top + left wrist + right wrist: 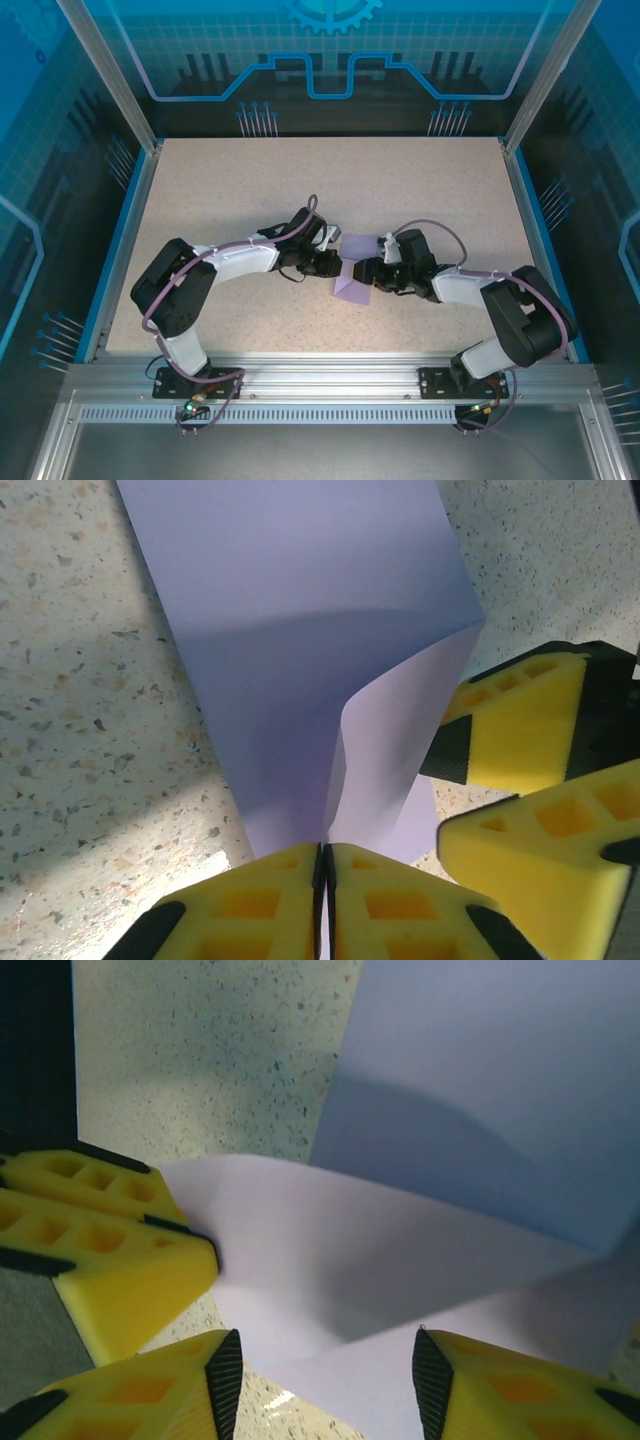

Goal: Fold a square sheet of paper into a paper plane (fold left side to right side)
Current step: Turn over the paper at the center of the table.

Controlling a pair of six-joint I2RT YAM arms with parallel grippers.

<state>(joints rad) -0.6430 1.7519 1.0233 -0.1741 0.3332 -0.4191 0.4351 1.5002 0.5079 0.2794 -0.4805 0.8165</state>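
Two tools are being held close together at the middle of the speckled beige counter (300, 190), where the thin matte lavender-purple square sheet of paper (300, 600) is lying, partly raised. The left-to-right fold is judged to be in hand. One flap is being pinched between the pressed-together yellow fingers of the left tool (322, 880) and held curled upward. The right tool (325, 1372) is half open and being closed, with the flap appearing to lie between its jaws unclamped. The next move is likely calling for the flap to be clamped by the right tool, then let go by the left. The pinch is being shown by the left wrist view and the half-open jaws by the right, both too small to be made out from above, where the sheet's place between the arms is being given.
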